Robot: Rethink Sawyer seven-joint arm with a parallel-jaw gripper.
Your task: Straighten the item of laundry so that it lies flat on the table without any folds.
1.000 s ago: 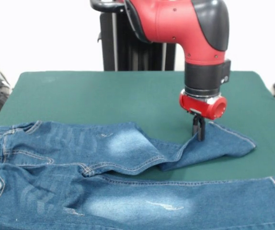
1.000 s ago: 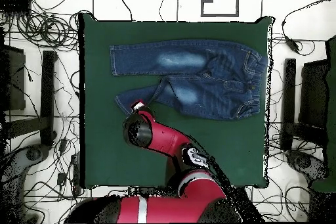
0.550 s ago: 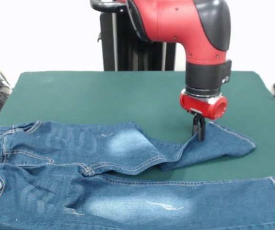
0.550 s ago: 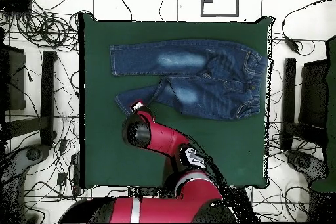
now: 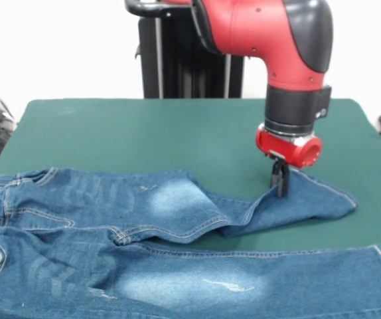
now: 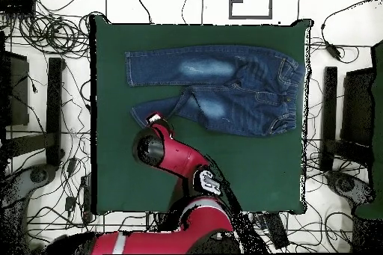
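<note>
A dark green felt-like table (image 5: 144, 126) fills the scene against a plain pale wall, with cables strewn on the floor around it in the overhead view. In the front view, far to the left of the fingers lie the waistband and a brass button of the jeans (image 5: 111, 219), with orange-tan stitching along the pockets. The denim is thick, blue, and faded to pale patches on each thigh. The nearer leg runs straight and flat along the table's front edge, past and below the fingers. The farther leg bends at the knee and doubles over itself, so its lower part angles up toward the gripper (image 5: 281, 189), with the hem lying just to the right of the fingers. The two dark fingers stand close together, pinched on the fold's upper edge where the cloth rises into a small peak. Judging from this, the folded leg's long axis must be drawn out rightward, away from the waistband, to lie parallel to the straight leg.
</note>
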